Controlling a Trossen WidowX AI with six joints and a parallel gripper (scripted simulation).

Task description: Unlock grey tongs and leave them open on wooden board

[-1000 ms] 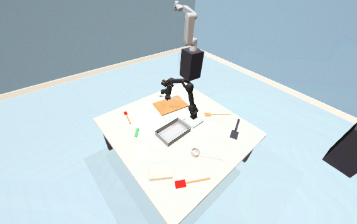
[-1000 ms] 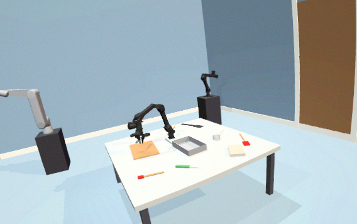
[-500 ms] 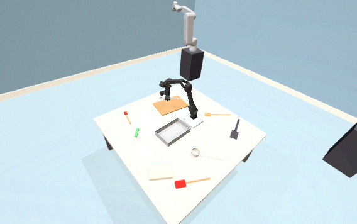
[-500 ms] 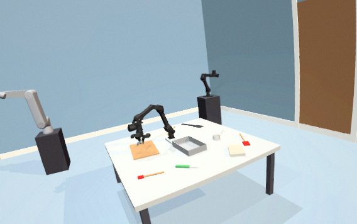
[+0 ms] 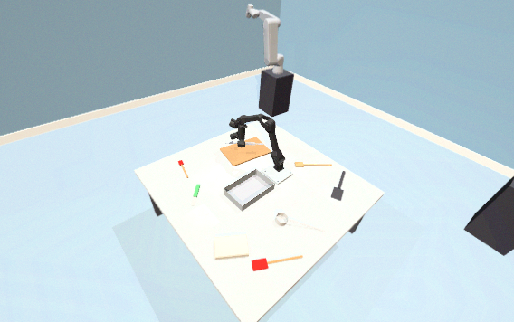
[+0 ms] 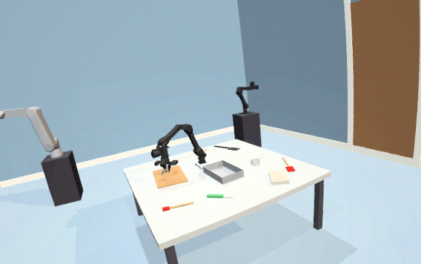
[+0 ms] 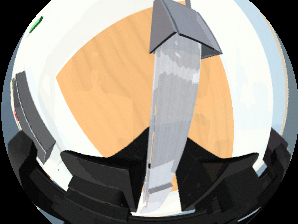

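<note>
My gripper (image 5: pixel 242 144) (image 6: pixel 166 170) (image 7: pixel 161 131) is shut on the grey tongs (image 7: pixel 175 100), low over the wooden board (image 5: pixel 235 158) (image 6: pixel 178 180) (image 7: pixel 100 80). The tongs lie roughly level between the fingers, with a wide angled grey end at the top of the wrist view. Their two arms look close together. The lock near the hinge cannot be made out, and I cannot tell whether the tongs touch the board. The grey roasting tin (image 5: pixel 259 197) (image 6: pixel 233 177) (image 7: pixel 34 116) stands empty near the arm's base.
On the white table lie a small red-headed spatula (image 5: pixel 181 163) (image 6: pixel 166 208), a green-handled tool (image 5: pixel 196 190) (image 6: pixel 215 196), a round ladle (image 5: pixel 281 219), a cream block (image 5: pixel 232 247), a larger red spatula (image 5: pixel 260 264), a wooden spatula (image 5: pixel 299 165) and a black spatula (image 5: pixel 337 194).
</note>
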